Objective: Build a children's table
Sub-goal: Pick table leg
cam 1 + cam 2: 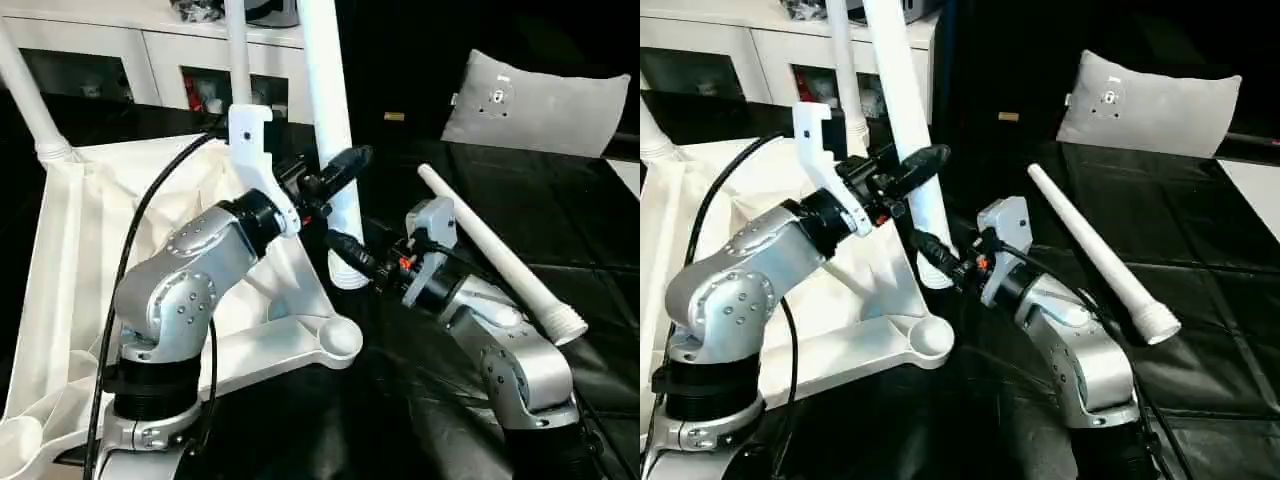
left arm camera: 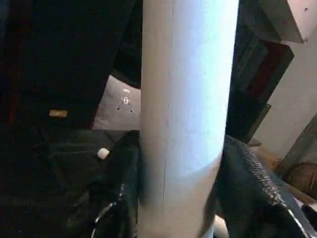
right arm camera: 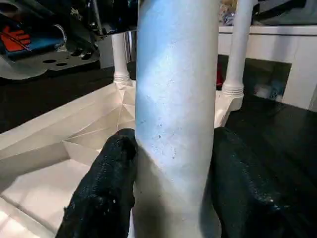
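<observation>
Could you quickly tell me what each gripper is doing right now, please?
Left gripper: fingers around the upright leg; a firm grip cannot be told.
Right gripper: closed on the same leg, lower down.

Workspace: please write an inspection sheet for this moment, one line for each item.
Surface: black sheet under the work.
Job's things: table top upside down, two legs standing in far corners, third leg upright at a near corner, fourth leg lying loose, near socket empty.
Clutter: grey cushion.
Grippers: left gripper and right gripper each have fingers on both sides of the third leg.
Cables: black cable over left arm.
Surroundings: white cabinet behind.
</observation>
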Controlling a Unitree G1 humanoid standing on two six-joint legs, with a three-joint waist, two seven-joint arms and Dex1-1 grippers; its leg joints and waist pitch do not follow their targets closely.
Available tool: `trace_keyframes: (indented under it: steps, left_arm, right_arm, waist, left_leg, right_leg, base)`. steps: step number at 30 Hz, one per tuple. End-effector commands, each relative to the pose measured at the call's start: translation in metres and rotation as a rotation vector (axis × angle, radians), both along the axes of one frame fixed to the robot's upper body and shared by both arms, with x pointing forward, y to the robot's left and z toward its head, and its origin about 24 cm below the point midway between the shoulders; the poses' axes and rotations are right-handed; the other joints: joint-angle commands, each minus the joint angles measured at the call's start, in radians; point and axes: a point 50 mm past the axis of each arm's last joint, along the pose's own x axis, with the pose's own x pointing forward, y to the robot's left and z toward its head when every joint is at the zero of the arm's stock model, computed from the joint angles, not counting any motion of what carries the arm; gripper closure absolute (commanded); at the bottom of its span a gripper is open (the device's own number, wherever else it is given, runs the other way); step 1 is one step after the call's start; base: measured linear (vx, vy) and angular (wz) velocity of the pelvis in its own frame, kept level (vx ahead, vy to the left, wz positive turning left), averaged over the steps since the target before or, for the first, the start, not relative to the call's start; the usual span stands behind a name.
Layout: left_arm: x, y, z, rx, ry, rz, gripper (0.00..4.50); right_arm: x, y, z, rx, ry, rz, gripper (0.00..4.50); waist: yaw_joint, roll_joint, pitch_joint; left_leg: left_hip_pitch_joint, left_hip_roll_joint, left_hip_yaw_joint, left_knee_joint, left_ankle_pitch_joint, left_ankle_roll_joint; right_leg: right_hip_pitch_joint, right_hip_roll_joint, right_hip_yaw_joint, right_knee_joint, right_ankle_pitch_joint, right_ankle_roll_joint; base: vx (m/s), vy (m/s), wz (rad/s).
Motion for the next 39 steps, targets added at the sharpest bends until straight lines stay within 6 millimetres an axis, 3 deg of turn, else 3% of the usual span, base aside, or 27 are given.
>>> trace_keyframes:
  steps: [1,13,19,23,25,28,30,36,39]
  left_arm:
    - [-0.007,-0.011,0.001,0.011,-0.016,-0.071,2.47]
    - [-0.007,-0.011,-0.001,-0.06,0.037,-0.073,2.66]
    - [0.002,-0.005,-0.001,-0.21,0.15,-0.014,2.67]
    - [0.006,0.0,-0.001,-0.175,0.143,0.016,2.67]
    - [0.009,0.003,-0.002,-0.114,0.126,0.028,2.67]
    - [0.01,0.005,-0.001,-0.108,0.127,0.034,2.67]
    - [0.014,0.01,0.001,-0.098,0.127,0.04,2.67]
    - [0.019,0.017,0.004,-0.012,0.101,-0.001,2.67]
    - [0.019,0.017,0.005,0.038,0.093,-0.068,2.67]
  right_arm:
    - [0.001,-0.001,-0.002,-0.014,-0.001,-0.017,2.61]
    - [0.001,-0.001,-0.003,-0.021,-0.011,-0.009,2.61]
    - [0.003,-0.001,-0.001,-0.035,-0.022,-0.022,2.61]
    - [0.003,-0.002,0.002,-0.005,-0.012,-0.013,2.61]
    - [0.004,-0.002,0.006,0.011,-0.016,-0.002,1.91]
    - [0.004,-0.003,0.008,0.026,-0.015,0.004,1.89]
    - [0.002,-0.006,0.013,0.09,0.015,0.031,1.51]
    - [0.003,-0.019,0.027,0.185,0.085,0.093,1.03]
    - [0.013,-0.03,0.032,0.179,0.132,0.073,0.79]
  waist:
    - [-0.001,0.002,-0.06]
    - [-0.003,0.0,-0.061]
    - [-0.003,-0.002,-0.062]
    - [-0.003,-0.002,-0.062]
    - [-0.003,-0.003,-0.063]
    - [-0.003,-0.002,-0.063]
    - [-0.003,-0.002,-0.063]
    - [0.0,0.001,-0.065]
    - [0.002,0.001,-0.065]
  left_leg:
    - [0.006,0.046,-0.008,-0.075,-0.058,0.001]
    - [0.006,0.045,-0.006,-0.071,-0.048,0.009]
    - [0.005,0.042,-0.005,-0.069,-0.049,0.015]
    - [0.007,0.044,-0.006,-0.069,-0.048,0.025]
    - [0.008,0.044,-0.007,-0.069,-0.043,0.028]
    - [0.007,0.044,-0.006,-0.068,-0.032,0.028]
    - [0.008,0.042,-0.006,-0.069,-0.037,0.028]
    - [0.011,0.04,-0.007,-0.069,-0.024,0.024]
    - [0.011,0.04,-0.005,-0.07,-0.021,0.013]
  right_leg:
    - [0.051,-0.076,0.044,-0.077,0.025,-0.194]
    - [0.052,-0.076,0.045,-0.076,0.04,-0.205]
    - [0.053,-0.074,0.045,-0.077,0.037,-0.212]
    - [0.052,-0.074,0.044,-0.077,0.033,-0.203]
    - [0.051,-0.074,0.044,-0.076,0.036,-0.2]
    - [0.052,-0.074,0.044,-0.074,0.053,-0.202]
    - [0.052,-0.074,0.044,-0.074,0.051,-0.204]
    - [0.051,-0.071,0.042,-0.074,0.04,-0.191]
    - [0.051,-0.073,0.042,-0.074,0.031,-0.199]
  base:
    - [0.0,0.0,0.0]
    - [0.0,0.0,0.0]
    - [0.0,0.0,0.0]
    - [0.0,0.0,0.0]
    - [0.0,0.0,0.0]
    - [0.0,0.0,0.0]
    - [0.0,0.0,0.0]
    - [0.0,0.0,0.0]
    - [0.0,0.0,0.0]
